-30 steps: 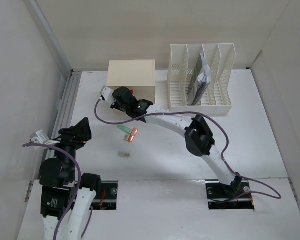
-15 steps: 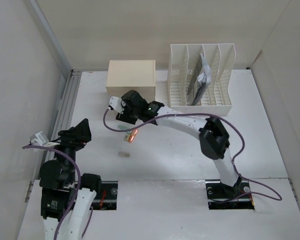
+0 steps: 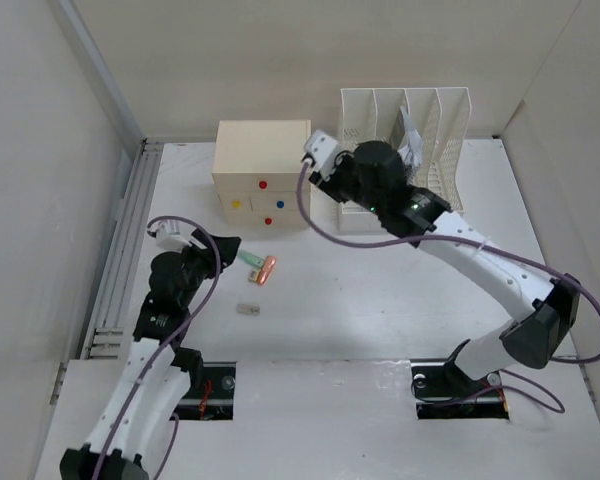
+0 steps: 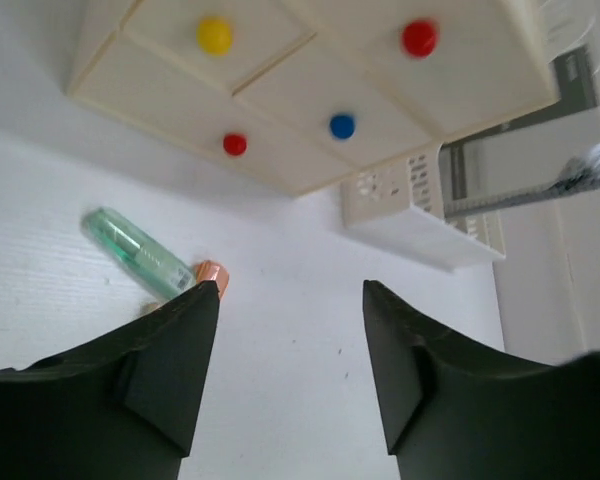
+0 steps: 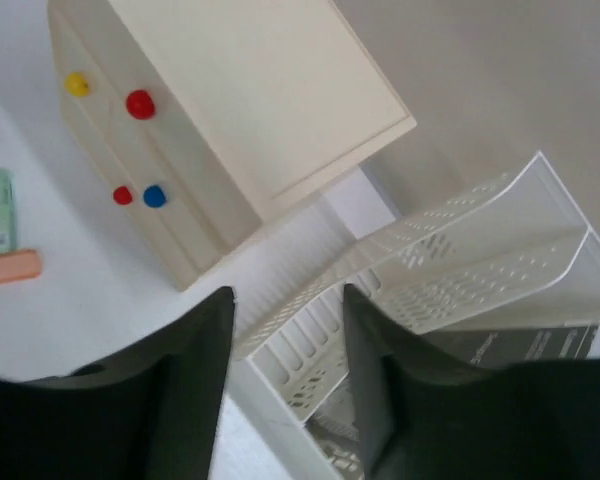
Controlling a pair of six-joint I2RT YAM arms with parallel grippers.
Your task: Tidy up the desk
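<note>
The desk [image 3: 380, 300] is a white tabletop. On it lie a green tube [image 3: 250, 259] and an orange piece [image 3: 268, 270], end to end, with a small beige item [image 3: 247, 310] nearer me. My left gripper [image 3: 223, 248] hovers just left of the tube, open and empty. In the left wrist view, the left gripper [image 4: 291, 290] frames bare desk, with the green tube [image 4: 140, 255] and the orange piece [image 4: 212, 272] by its left finger. Raised between the drawer box and the rack, my right gripper [image 3: 330, 178] is open and holds nothing, as the right wrist view also shows the right gripper [image 5: 288, 292].
A cream drawer box [image 3: 262, 172] with yellow, red and blue knobs stands at the back. To its right is a white slotted file rack [image 3: 405, 150] holding papers. Pale walls close in the desk on three sides.
My right arm pulled away from the drawer box front, up and right toward the rack, and its jaws opened. My left arm swung right and down to the green tube, its jaws narrowing.
</note>
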